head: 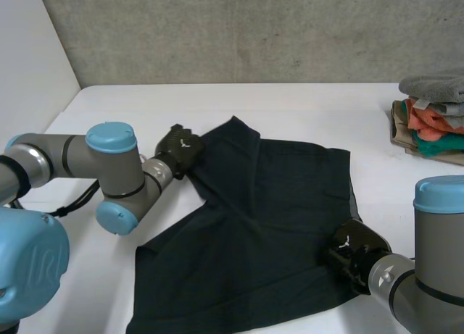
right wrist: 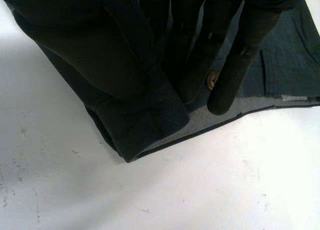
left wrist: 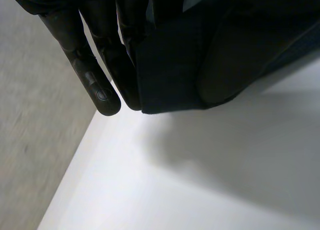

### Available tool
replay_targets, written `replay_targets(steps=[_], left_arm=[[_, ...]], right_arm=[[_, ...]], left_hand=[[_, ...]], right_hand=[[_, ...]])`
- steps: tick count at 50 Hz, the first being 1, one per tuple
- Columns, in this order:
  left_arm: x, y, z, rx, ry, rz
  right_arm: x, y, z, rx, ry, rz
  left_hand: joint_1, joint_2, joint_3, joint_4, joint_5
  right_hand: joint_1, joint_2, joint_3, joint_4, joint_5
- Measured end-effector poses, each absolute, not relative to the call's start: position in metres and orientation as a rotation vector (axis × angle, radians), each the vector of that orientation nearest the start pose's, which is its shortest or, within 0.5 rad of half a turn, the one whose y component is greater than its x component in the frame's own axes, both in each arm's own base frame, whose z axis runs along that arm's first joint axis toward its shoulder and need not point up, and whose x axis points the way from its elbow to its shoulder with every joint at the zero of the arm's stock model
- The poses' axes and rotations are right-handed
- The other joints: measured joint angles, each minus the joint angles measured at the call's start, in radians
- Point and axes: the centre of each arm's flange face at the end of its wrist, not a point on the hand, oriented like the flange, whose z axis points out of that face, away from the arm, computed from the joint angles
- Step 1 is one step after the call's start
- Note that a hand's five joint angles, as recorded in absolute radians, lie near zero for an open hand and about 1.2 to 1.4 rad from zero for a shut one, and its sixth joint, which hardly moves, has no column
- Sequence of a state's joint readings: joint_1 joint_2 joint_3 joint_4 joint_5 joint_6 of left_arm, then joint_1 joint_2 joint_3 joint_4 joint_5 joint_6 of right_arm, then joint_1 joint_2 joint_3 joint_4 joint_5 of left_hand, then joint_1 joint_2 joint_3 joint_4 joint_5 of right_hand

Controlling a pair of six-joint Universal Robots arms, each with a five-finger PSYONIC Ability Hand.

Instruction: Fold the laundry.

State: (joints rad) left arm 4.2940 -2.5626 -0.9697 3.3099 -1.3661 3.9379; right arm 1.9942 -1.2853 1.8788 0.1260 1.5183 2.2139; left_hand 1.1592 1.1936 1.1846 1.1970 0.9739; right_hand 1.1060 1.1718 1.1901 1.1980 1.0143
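A dark navy garment [head: 268,225] lies spread across the middle of the white table [head: 145,109], with a raised fold running from its far left corner. My left hand [head: 179,147] is at that far left corner. In the left wrist view its fingers [left wrist: 102,93] pinch a lifted edge of the dark cloth [left wrist: 175,65] just above the table. My right hand [head: 354,251] is at the garment's right edge, near the front. Seen from the right wrist, its fingers [right wrist: 235,85] clamp a rolled hem [right wrist: 145,120] beside a small button [right wrist: 212,80].
A pile of folded clothes [head: 435,117], grey on top with orange and teal beneath, sits at the table's far right. The left table edge [head: 61,109] meets a white wall. A concrete wall runs behind the table.
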Motion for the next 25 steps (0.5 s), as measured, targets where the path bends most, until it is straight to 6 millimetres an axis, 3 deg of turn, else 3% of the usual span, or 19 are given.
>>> replay_targets(steps=[10,17,21,22,25], left_arm=[[-0.305,-0.346,0.114,1.308,1.925,-1.688],[-0.301,-0.337,0.119,1.224,1.929,-1.621],[-0.301,-0.332,0.124,1.195,1.93,-1.597],[-0.301,-0.331,0.126,1.189,1.93,-1.597],[-0.3,-0.328,0.136,1.168,1.928,-1.61]], right_arm=[[0.235,-0.187,0.147,-1.769,2.357,-1.418],[0.238,-0.189,0.146,-1.682,2.37,-1.437],[0.24,-0.19,0.144,-1.666,2.371,-1.44],[0.24,-0.19,0.143,-1.663,2.371,-1.443],[0.241,-0.191,0.143,-1.648,2.369,-1.458]], left_hand=[[0.0,0.001,0.001,0.0,0.0],[-0.011,-0.016,-0.014,-0.017,-0.007],[-0.539,-0.512,-0.479,-0.494,-0.458],[-0.821,-0.776,-0.749,-0.77,-0.729],[-0.926,-0.925,-0.918,-0.935,-0.89]], right_hand=[[0.0,0.0,0.0,0.0,0.0],[0.0,0.0,0.0,0.0,0.0],[0.006,0.0,0.0,0.0,0.0],[0.006,0.0,0.0,0.0,0.0],[0.006,0.0,0.0,0.0,0.0]])
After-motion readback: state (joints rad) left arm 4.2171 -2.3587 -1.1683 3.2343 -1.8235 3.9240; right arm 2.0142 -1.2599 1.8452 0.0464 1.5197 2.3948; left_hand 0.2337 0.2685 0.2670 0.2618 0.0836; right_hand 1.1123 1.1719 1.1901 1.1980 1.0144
